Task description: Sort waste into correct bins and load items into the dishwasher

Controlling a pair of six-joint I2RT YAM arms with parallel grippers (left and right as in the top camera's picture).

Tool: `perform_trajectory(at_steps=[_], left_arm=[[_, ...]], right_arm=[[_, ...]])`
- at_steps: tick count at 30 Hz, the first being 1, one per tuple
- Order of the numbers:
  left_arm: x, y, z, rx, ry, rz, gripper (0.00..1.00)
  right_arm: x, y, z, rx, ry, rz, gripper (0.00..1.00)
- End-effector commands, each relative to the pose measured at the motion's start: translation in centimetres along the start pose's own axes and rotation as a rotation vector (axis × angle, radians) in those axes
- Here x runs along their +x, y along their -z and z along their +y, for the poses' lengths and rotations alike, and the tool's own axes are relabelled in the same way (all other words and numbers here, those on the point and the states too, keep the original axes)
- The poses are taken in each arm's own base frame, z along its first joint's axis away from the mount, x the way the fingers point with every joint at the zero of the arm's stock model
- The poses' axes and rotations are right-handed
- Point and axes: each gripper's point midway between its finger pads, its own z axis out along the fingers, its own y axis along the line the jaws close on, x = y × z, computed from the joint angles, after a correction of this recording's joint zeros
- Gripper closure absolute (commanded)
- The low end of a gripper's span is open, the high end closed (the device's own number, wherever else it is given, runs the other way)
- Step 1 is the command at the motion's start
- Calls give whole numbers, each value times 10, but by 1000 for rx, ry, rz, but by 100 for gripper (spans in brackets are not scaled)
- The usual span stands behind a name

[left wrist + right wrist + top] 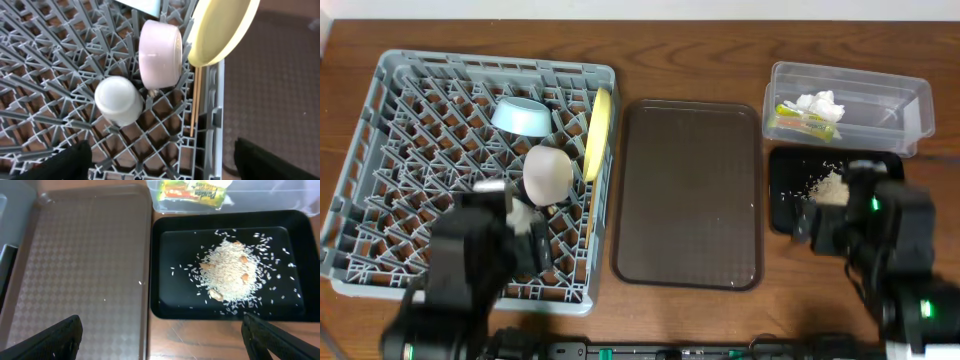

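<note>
The grey dish rack (500, 60) holds a light blue bowl (523, 116), a yellow plate (597, 133) on edge and a cream bowl (549, 174) on its side. In the left wrist view the cream bowl (159, 54), the plate (220, 27) and chopsticks (195, 100) lie by the rack's right wall. My left gripper (162, 162) is open and empty above the rack's front right part. The clear tub (880, 95) holds the wrapper (802, 122) and the tissue (820, 103). The black tray (160, 270) holds the rice scraps (231, 272). My right gripper (162, 340) is open and empty over the black tray's near left corner.
The brown serving tray (688, 190) lies between the rack and the bins, with a few rice grains on it. A small white upturned cup (118, 101) stands in the rack beside the cream bowl. Both arms cover the table's front edge.
</note>
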Motion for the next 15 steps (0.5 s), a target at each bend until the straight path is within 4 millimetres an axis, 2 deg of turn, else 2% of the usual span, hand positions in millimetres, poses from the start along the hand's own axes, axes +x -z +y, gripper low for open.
perform_trajectory(at_steps=[1, 5, 15], left_arm=[[9, 6, 3, 8, -20, -57, 7], [9, 14, 3, 15, -18, -91, 7], [9, 14, 3, 15, -18, -91, 6]], right_arm=[[6, 8, -8, 30, -14, -55, 1], [7, 14, -5, 9, -43, -83, 1], [7, 14, -5, 9, -42, -81, 1]])
